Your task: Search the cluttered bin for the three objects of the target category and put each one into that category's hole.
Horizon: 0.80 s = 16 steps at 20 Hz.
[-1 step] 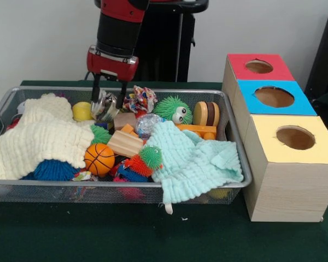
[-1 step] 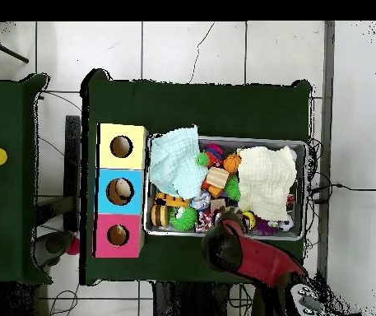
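My gripper (image 1: 109, 103) hangs over the back left of the wire bin (image 1: 238, 158), its two black fingers (image 1: 95, 90) closed around a shiny silver crinkled ball (image 1: 104, 105) held just above the clutter. A second silvery ball (image 1: 147, 124) lies mid-bin. At the right stand three boxes with round holes: red (image 1: 259, 66), blue (image 1: 274, 97) and yellow (image 1: 295, 137). In the overhead view the red arm (image 2: 248, 255) covers the gripper at the bin's lower edge (image 2: 224, 235); the boxes (image 2: 120, 191) stand left of the bin.
The bin holds a cream cloth (image 1: 41, 136), a mint cloth (image 1: 194, 158), a small basketball (image 1: 99, 159), a yellow ball (image 1: 81, 111), a green fuzzy toy with eyes (image 1: 173, 109), wooden blocks (image 1: 124, 143), a wooden wheeled toy (image 1: 206, 114) and spiky balls (image 1: 150, 156).
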### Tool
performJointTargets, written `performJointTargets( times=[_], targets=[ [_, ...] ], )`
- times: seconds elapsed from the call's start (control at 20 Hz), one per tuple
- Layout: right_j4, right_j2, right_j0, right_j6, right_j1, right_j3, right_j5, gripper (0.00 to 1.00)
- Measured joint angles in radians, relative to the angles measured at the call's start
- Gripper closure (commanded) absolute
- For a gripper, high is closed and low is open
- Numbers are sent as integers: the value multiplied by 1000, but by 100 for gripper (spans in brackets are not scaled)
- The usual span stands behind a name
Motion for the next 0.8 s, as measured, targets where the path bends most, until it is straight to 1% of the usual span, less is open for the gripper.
performJointTargets(
  times=[0.3, 0.55, 0.8],
  targets=[
    [33, 10, -2, 0, -8, 12, 13, 0],
    [36, 18, -1, 0, -18, 18, 27, 0],
    [39, 18, 12, 0, -37, 19, 91, 0]
  ],
)
